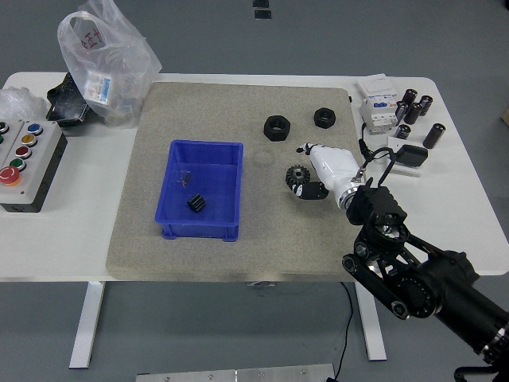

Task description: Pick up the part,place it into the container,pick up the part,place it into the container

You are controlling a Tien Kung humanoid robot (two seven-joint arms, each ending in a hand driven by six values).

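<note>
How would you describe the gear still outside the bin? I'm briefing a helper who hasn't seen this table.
On the grey mat, look right of the blue bin, just at the fingertips of the white right hand. The gear is small, black and toothed, unlike the two smooth-sided hex nuts farther back.

Plenty of open mat between the bin and the gear

The grey mat [207,255] is bare between the blue container [203,189] and the gear [297,177], so a straight run there has nothing in it. The right hand [316,177] sits right against the gear's right side. Two black nuts [276,127] stand further back, apart from each other. The cluttered bits are the counter [445,215] edges: plastic bag [103,60] and button box [24,163] left, electrical parts [398,119] right.
</note>
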